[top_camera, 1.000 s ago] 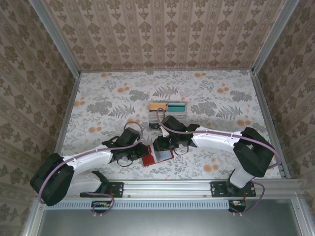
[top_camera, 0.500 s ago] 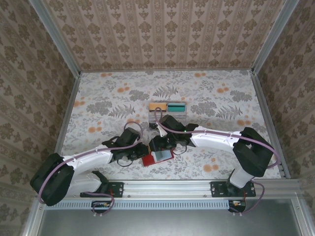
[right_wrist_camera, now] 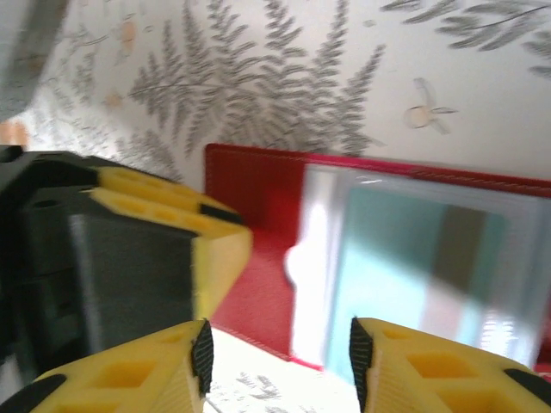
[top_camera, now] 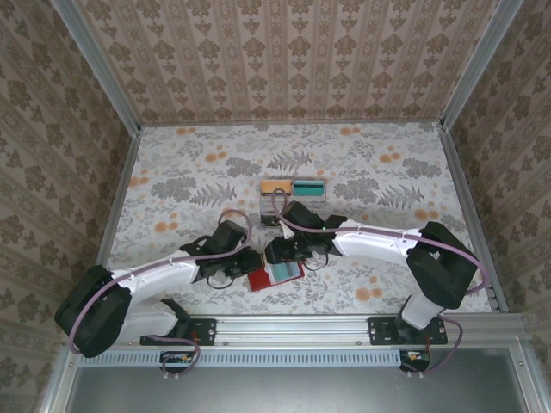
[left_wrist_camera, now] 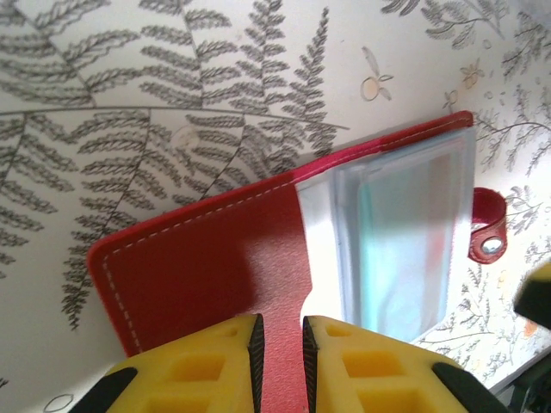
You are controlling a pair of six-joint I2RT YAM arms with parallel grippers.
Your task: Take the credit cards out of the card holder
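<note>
The red card holder (top_camera: 274, 276) is laid open on the flowered table (top_camera: 387, 172), near its front edge, between the two arms. A teal card (left_wrist_camera: 392, 245) is seen inside its clear sleeve (left_wrist_camera: 323, 232) (not taken out yet). The left gripper (left_wrist_camera: 280, 335) is almost closed and set on the red cover (left_wrist_camera: 198, 258); whether it pinches the cover cannot be told. The right gripper (right_wrist_camera: 277, 361) is held wide apart at the sleeve edge, with nothing in it.

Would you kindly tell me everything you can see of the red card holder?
The card holder is flat, red and leather-like, with pale stitching along its edges. It lies open on the floral table near the front edge. A clear plastic sleeve inside shows something teal, and a small red tab with a metal snap sticks out at one side. The left gripper, nearly shut, sits over the red cover. The right gripper is open beside the sleeve.
</note>
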